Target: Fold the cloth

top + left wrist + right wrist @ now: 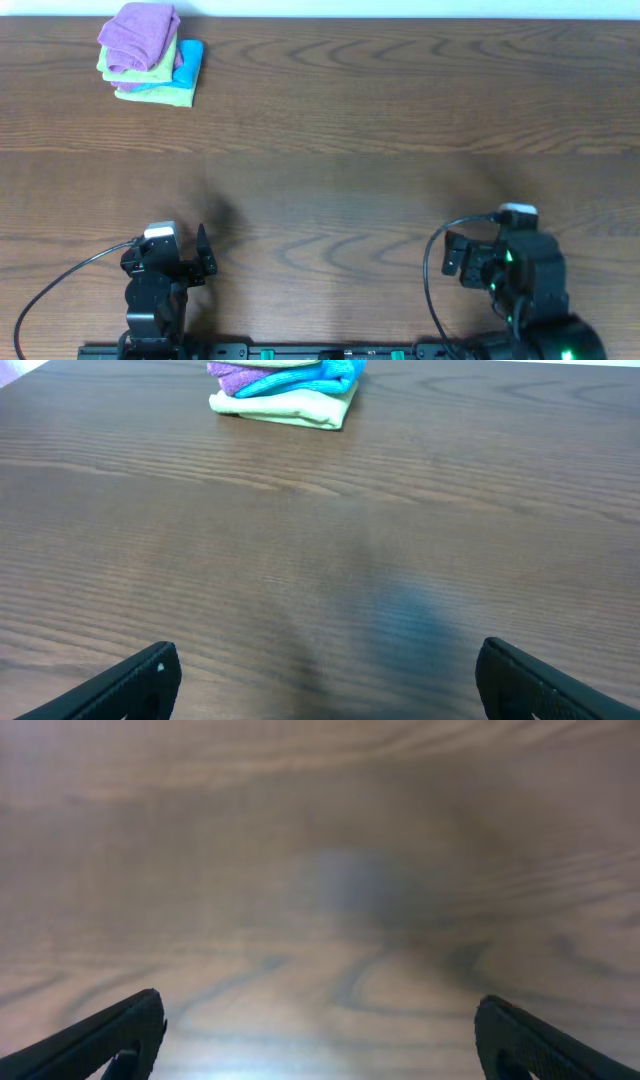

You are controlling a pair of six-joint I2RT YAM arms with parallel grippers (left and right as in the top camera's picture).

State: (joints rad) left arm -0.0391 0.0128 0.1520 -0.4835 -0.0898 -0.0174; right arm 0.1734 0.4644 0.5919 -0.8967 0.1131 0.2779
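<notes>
the cloths sit as a stack of folded cloths (pixel 150 58) in the far left corner of the wooden counter (pixel 400 130), well apart from both arms. a purple cloth (pixel 142 32) lies on top, lumpier and less square than the layers under it. below it a blue cloth (pixel 191 58) pokes out on the right side, and a pale green cloth (pixel 160 96) forms the bottom layer. the pile looks tucked into that corner to leave the middle of the counter as working space. no cloth is spread out there now. the loose purple one seems the likeliest piece to be folded, though that is a guess from its shape.

both arms are drawn back to the near edge of the counter, one on each side, which reads as a resting pose rather than a reach.

the left tool (pixel 327 657) has its jaws spread wide, with nothing between them and only bare wood below. its camera looks across the counter to the stack at the far end. the right tool (pixel 320 1007) is likewise spread wide and holds nothing. its view shows only wood grain and a soft shadow, with no cloth in it. neither tool touches any cloth.
</notes>
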